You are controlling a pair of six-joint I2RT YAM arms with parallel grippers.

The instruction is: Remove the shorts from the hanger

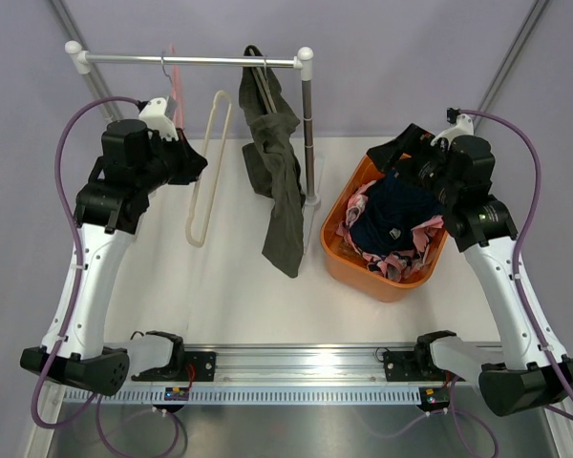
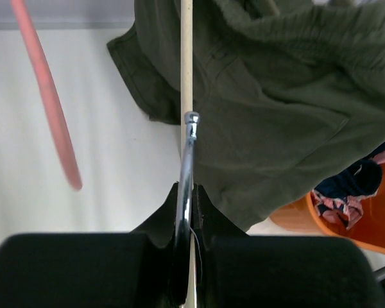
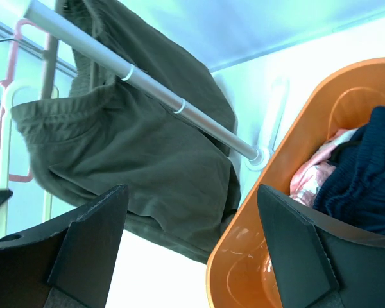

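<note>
Olive shorts (image 1: 277, 181) hanging from rail (image 1: 191, 59), upper centre, navy shorts (image 1: 392, 215) and pink shorts (image 1: 422, 243) in orange basket (image 1: 349, 262) at right, left gripper (image 2: 187, 192) clamped on hanger hook (image 2: 188, 154), right gripper (image 3: 191, 192) spread wide.

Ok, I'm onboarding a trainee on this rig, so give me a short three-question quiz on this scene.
1. True or false: the olive green shorts hang from the rail.
2. What lies on top in the orange basket? A) navy shorts B) a white towel C) a pink hanger
3. Fill in: the right gripper, up beside the basket, is ____ and holds nothing.

Key: 1 true; 2 A; 3 open.
</note>
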